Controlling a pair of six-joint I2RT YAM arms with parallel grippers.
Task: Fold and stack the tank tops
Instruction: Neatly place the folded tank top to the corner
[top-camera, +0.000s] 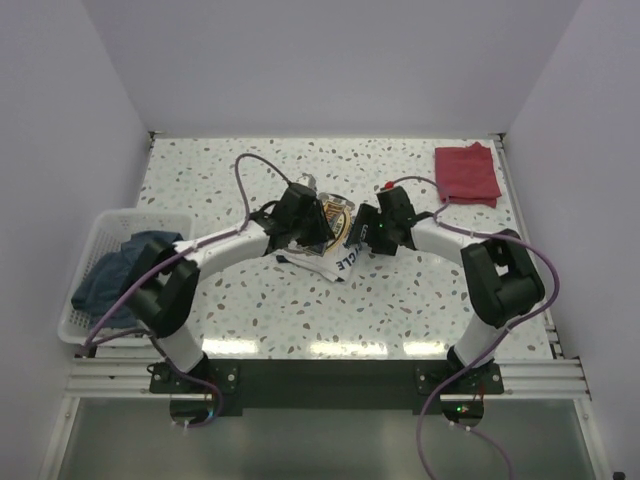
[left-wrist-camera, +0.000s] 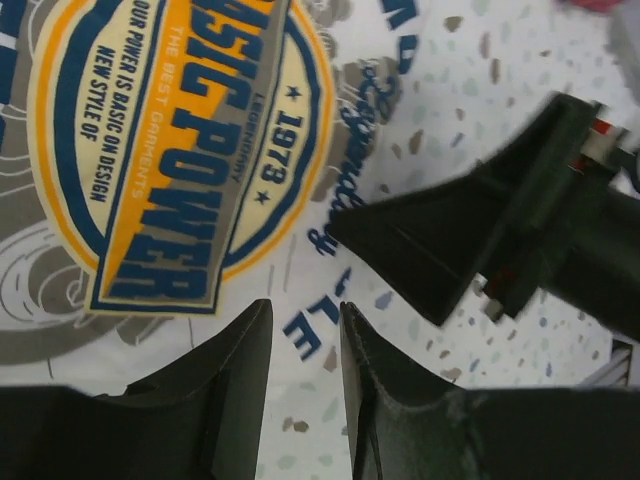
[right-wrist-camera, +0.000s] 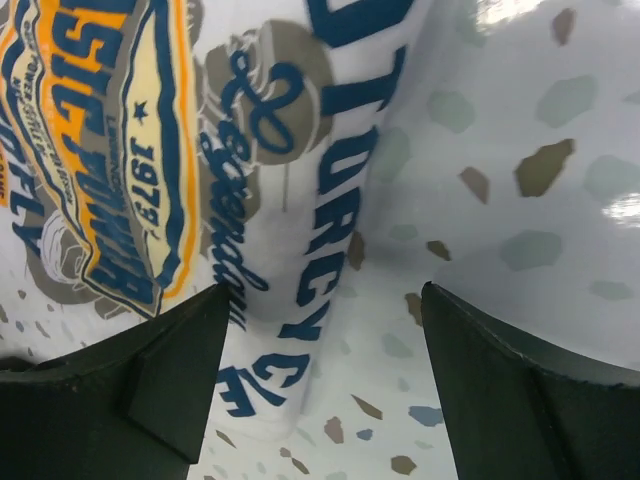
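Your right gripper (right-wrist-camera: 325, 295) gapes wide and your left gripper (left-wrist-camera: 305, 310) is slightly parted, both empty over the crumpled white printed cloth tank top (top-camera: 318, 266) at centre. Far right lies the folded dark red cloth tank top (top-camera: 467, 172). At left, the white plastic basket (top-camera: 100, 228) holds blue-grey cloth (top-camera: 120, 275).

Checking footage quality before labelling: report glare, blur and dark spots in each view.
Top external: even light, bright glare strips on the speckled white table along its near edge. Left wrist: print on the white printed tank top sharp; left gripper fingers nearly black. Right wrist: glare patch on the table at upper right, right gripper fingers dark, lettering slightly soft.
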